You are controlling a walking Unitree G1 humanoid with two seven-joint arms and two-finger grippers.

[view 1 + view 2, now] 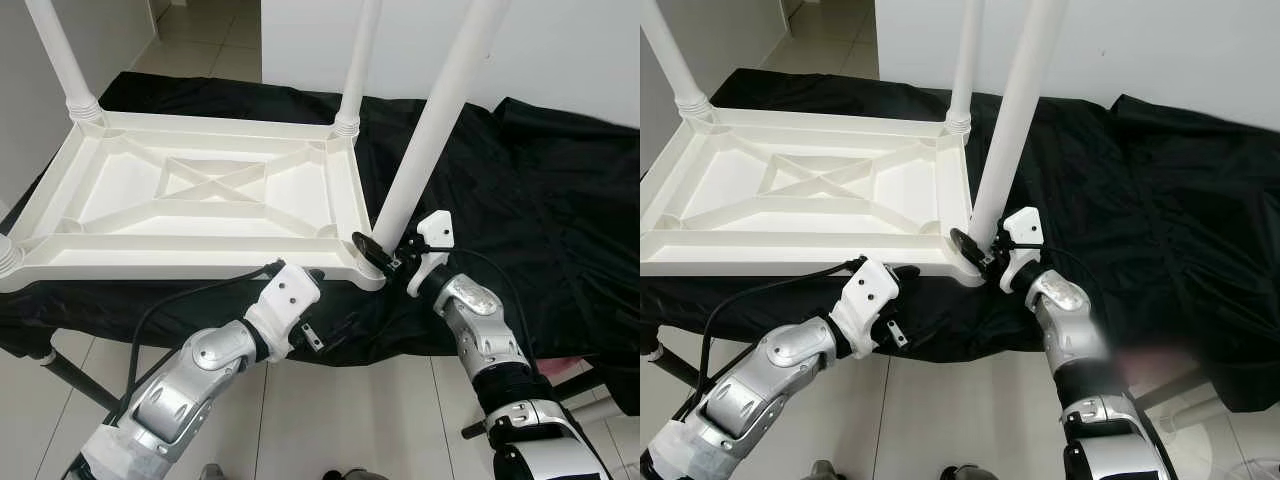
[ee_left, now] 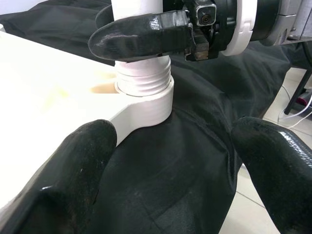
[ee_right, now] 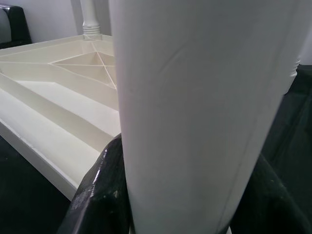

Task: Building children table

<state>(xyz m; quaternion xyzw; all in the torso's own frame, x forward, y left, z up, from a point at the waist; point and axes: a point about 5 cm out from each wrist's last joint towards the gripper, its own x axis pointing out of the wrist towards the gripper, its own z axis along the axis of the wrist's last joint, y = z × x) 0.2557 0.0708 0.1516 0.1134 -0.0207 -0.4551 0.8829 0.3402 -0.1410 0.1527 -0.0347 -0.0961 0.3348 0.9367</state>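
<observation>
Right pincer clamped — left pincer spread.

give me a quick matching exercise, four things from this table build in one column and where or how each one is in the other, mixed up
Things:
1. right gripper
2. left gripper
3. tabletop
4. black cloth

States:
A. lying upside down
B. open, fingers by the near corner
C. spread under the white parts
D. shut on the near-right leg

Pairs: 1-D, 2-B, 3-A, 4-C

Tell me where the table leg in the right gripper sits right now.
The table leg stands upright in the near right corner socket of the upturned white tabletop on the black cloth, with the right gripper closed around its base and the left gripper just left.
</observation>
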